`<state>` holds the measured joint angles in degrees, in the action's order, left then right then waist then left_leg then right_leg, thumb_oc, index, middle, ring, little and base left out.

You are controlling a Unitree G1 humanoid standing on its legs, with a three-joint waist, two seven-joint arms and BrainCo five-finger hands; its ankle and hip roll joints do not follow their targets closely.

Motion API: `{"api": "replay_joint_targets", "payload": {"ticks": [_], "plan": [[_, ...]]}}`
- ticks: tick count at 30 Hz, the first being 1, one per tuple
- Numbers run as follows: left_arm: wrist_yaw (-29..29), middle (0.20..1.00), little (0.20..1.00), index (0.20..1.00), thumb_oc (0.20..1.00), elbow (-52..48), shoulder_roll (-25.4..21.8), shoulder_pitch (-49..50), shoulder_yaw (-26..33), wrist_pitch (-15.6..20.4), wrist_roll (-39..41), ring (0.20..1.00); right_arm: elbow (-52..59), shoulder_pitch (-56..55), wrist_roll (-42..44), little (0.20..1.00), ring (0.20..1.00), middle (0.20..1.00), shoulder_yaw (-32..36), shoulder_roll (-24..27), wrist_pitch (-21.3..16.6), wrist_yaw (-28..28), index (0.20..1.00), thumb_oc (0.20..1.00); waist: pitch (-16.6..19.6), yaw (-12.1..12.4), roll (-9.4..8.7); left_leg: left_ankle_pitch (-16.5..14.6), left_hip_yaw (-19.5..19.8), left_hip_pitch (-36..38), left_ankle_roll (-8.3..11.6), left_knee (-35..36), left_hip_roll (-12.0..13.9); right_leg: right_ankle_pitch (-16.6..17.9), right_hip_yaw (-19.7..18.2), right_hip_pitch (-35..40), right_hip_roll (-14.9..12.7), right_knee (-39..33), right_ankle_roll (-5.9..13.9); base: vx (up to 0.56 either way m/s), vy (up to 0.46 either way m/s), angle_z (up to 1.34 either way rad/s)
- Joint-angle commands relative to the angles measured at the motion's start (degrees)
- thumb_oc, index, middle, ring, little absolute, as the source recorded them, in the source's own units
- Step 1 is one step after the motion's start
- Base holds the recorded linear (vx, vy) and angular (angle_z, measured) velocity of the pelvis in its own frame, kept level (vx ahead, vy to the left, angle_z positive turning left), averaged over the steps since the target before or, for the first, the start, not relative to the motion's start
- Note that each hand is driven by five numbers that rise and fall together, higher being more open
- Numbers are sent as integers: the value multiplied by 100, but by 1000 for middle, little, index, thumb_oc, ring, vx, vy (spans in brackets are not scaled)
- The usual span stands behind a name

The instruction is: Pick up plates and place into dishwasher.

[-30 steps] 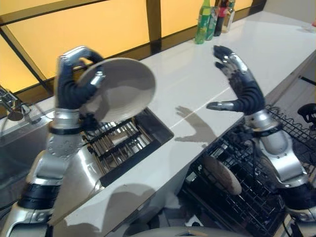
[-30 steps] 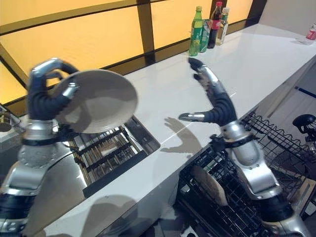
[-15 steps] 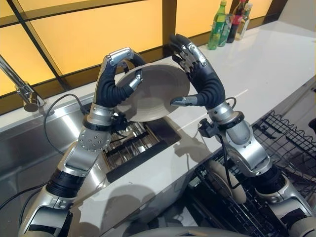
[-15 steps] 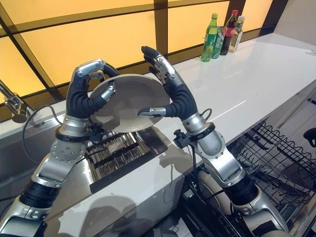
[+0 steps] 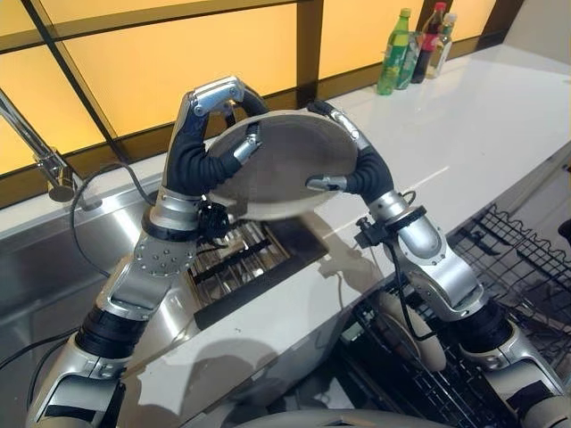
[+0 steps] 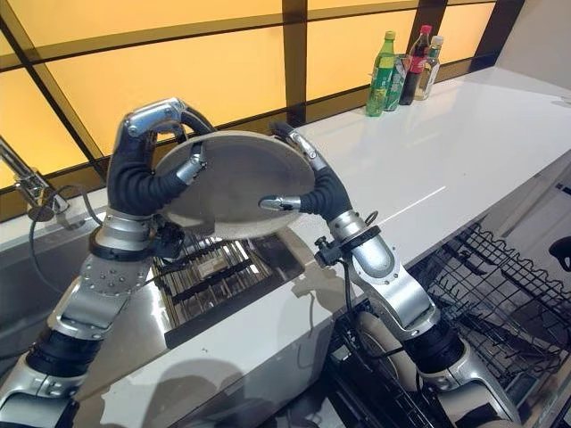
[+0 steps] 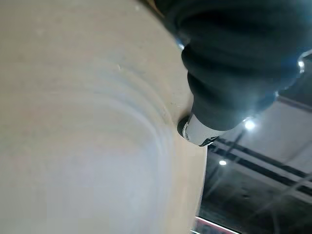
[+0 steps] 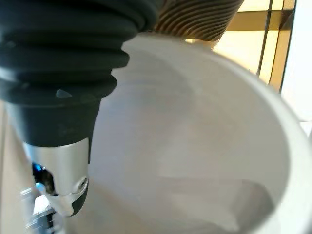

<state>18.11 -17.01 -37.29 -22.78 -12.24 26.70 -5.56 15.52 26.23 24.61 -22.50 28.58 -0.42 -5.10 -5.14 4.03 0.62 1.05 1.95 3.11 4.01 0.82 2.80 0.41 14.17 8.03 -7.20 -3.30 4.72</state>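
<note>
The left hand (image 6: 143,183) grips, and the open right hand (image 6: 312,192) reaches around, a tilted plate (image 6: 234,183) above the counter (image 6: 446,160).

surface: white counter (image 5: 464,107) | on it: bottles (image 5: 415,40), far corner | inset: slatted rack (image 5: 241,263)

Right robot hand (image 5: 352,174) fingers behind plate (image 5: 277,169)

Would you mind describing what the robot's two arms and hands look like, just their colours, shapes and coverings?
Both arms are silver-grey rounded segments joined by black bands, with a round perforated disc showing on the left forearm. The left hand and right hand have silver fingers with dark tips, and a black ribbed cover wraps the base of each thumb. A thin black cable runs along the right wrist.
</note>
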Motion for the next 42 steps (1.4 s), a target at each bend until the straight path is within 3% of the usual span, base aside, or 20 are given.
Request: {"api": "replay_joint_targets", "payload": {"ticks": [1,6,9,14,19,37,38,39,40,42], "plan": [[11,200,200,200,200,-12,-269,-588,126,215,52,200,210,5,-583,1000,1000,1000,440,399,-179,-281,1000,1000,397,96,24,-28,-17,-222,200,44,262,-645,95,-238,-291,970,239,0,0,0],[-89,200,200,200,200,-76,-447,-516,332,244,139,200,215,-55,-603,1000,1000,1000,677,723,-58,-83,1000,1000,400,75,21,-22,-23,-208,187,70,248,-635,72,-246,-297,969,246,3,11,4],[-111,200,200,200,200,-61,-461,-587,353,262,184,200,189,55,-194,1000,1000,1000,686,802,10,133,1000,1000,410,81,2,-20,1,-207,187,79,239,-629,73,-247,-303,967,245,0,0,0],[-205,200,200,200,200,4,-300,-744,211,239,224,200,12,330,207,1000,1000,1000,409,557,-168,522,1000,1000,437,135,-25,-73,54,-146,184,107,219,-712,98,-190,-315,997,249,25,-6,1],[-320,200,200,200,200,96,-218,-843,119,317,291,200,77,530,732,1000,1000,1000,133,367,-322,1421,1000,1000,441,199,-42,-82,86,-141,164,73,212,-739,145,-177,-340,1061,252,21,-6,2],[-407,200,200,200,200,239,179,-855,-202,249,533,200,-11,853,1137,1000,1000,1000,-307,-248,-486,1533,1000,1000,390,338,-75,-26,178,-177,149,45,241,-752,190,-103,-303,1064,217,3,-1,1],[-380,200,200,200,200,261,177,-845,-203,267,559,200,1,871,1204,906,906,906,-299,-257,-568,1446,906,906,383,343,-75,-21,180,-180,156,46,249,-749,190,-101,-298,1057,212,0,0,0],[-378,200,200,200,200,266,186,-830,-191,267,582,200,6,870,1243,479,479,479,-277,-283,-600,1393,479,479,382,347,-75,-20,178,-189,159,38,250,-746,190,-99,-295,1049,210,0,0,0],[-375,200,200,200,200,268,198,-815,-180,269,593,200,6,869,1259,206,206,206,-257,-329,-637,1328,206,206,381,352,-74,-22,174,-195,159,31,253,-743,192,-97,-294,1042,208,0,0,0],[-372,200,200,200,200,258,240,-768,-156,272,560,200,7,822,1282,200,200,200,-203,-464,-685,1226,200,200,376,358,-65,-22,173,-207,160,18,256,-737,191,-99,-294,1033,204,0,0,0]]}}
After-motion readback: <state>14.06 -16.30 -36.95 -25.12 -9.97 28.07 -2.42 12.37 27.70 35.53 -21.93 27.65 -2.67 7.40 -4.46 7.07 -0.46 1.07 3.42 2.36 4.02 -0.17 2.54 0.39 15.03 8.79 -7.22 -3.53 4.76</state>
